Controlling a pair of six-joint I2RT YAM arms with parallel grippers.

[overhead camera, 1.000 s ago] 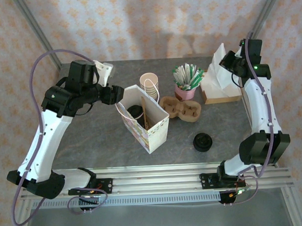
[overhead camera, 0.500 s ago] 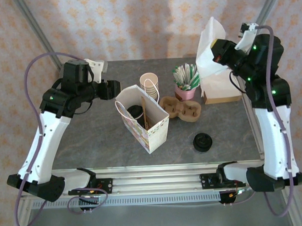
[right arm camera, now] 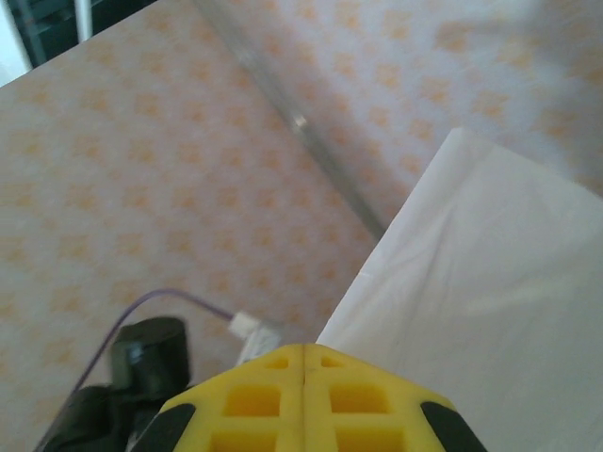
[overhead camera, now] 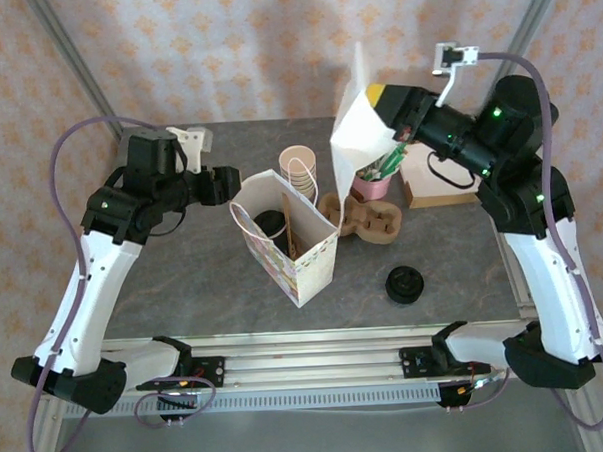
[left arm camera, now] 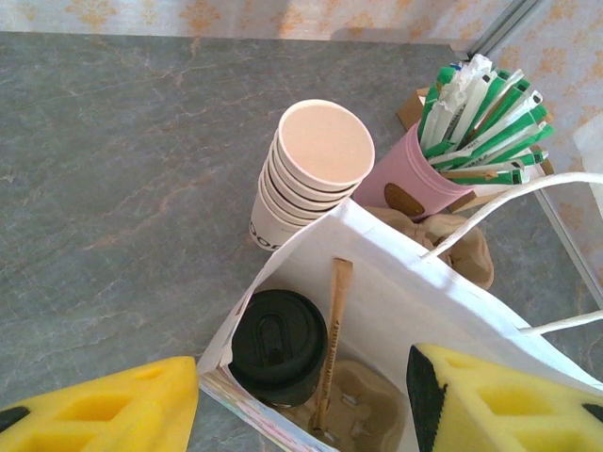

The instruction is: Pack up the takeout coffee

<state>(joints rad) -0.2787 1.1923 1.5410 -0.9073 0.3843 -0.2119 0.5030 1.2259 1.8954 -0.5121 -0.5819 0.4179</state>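
The takeout coffee [left arm camera: 280, 344], a black cup under a round black lid, stands inside the white paper bag [left arm camera: 405, 292], on a cardboard carrier beside a wooden stirrer [left arm camera: 332, 330]. From above, the black lid [overhead camera: 271, 223] shows in the bag [overhead camera: 301, 261] at the table's middle. My left gripper [overhead camera: 226, 184] hovers open just left of the bag's rim; its yellow pads straddle the bag's near corner, gripper [left arm camera: 301, 400]. My right gripper [overhead camera: 385, 110] is raised over the back of the table, shut on a white napkin [overhead camera: 356, 134]. That napkin [right arm camera: 490, 282] spreads left of the shut gripper [right arm camera: 303, 350].
A stack of lidless beige cups [overhead camera: 299, 166] stands behind the bag. A pink cup of green-and-white sticks [overhead camera: 371, 178], a brown cup carrier [overhead camera: 361, 215] and a napkin box [overhead camera: 440, 185] lie to the right. Loose black lids [overhead camera: 405, 284] sit front right.
My right arm has pulled the napkin up out of the box and swung it left, over the pink cup. The left gripper has drawn back slightly left of the bag.
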